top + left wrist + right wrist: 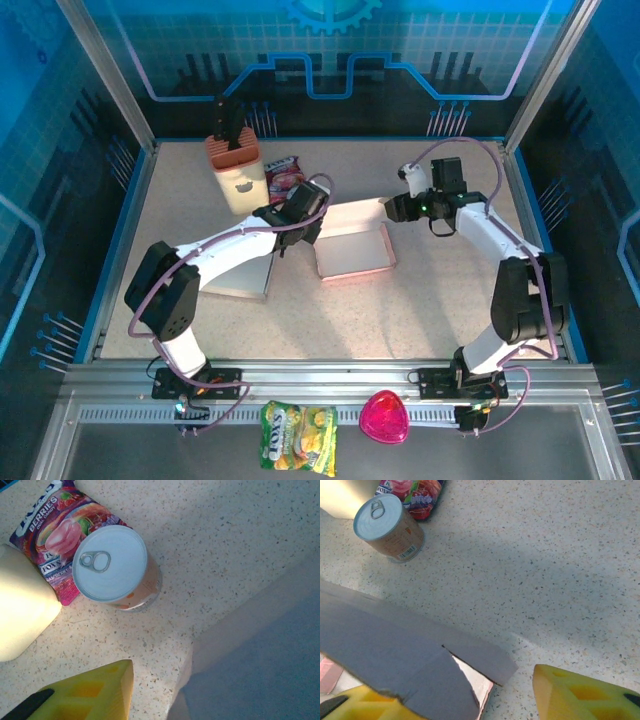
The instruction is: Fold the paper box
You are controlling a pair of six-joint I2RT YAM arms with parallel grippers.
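The paper box (352, 248) is a shallow pink tray lying open in the middle of the table. My left gripper (303, 222) hangs at its far left corner. In the left wrist view one yellow finger (97, 694) stands clear of the box's grey wall (260, 650), with bare table between them; the wall hides the other finger. My right gripper (398, 208) is at the far right corner, open. A grey flap (395, 655) lies between its fingers, across the left one, and the right finger (580, 695) stands apart from it.
A tin can (115, 565) stands beyond the box's far left, beside a berry candy bag (283, 172) and a cream container (233, 170) with an orange lid. A pale flat sheet (245, 278) lies left of the box. A snack bag (298, 435) and a pink object (385, 417) rest on the front rail.
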